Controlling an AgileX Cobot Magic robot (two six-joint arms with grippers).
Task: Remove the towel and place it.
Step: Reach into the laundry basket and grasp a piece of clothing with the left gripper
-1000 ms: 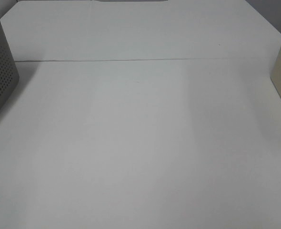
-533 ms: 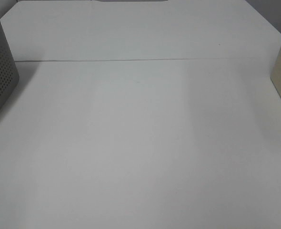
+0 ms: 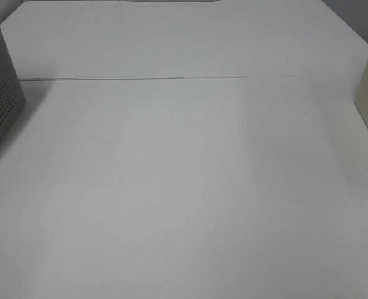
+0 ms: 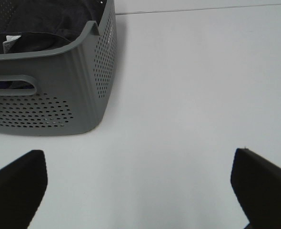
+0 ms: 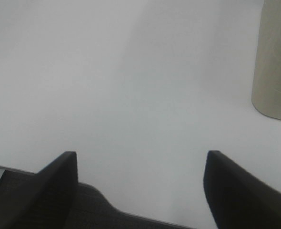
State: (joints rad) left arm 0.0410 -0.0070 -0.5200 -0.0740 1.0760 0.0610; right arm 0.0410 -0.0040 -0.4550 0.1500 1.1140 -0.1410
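A grey perforated basket (image 4: 50, 95) is standing at the left edge of the white table (image 3: 184, 187), and only its corner is showing in the high view (image 3: 0, 106). The towel (image 4: 40, 24) is lying bunched inside it, dark navy-black, filling it below the rim. A bit of the dark cloth is showing through the handle slot in the basket's wall. A small white tag (image 4: 11, 42) is sticking up from the cloth near the rim, but I am not making out any writing on it.

The left gripper (image 4: 139, 186) is hovering over bare table just beside the basket, its claw spread wide and gripping nothing.

Over on the right edge a beige container (image 5: 274, 62) is standing, and what it holds is hidden from me. The right gripper (image 5: 141, 186) is hanging by the table's edge near it, claw likewise spread apart with nothing between the fingers.
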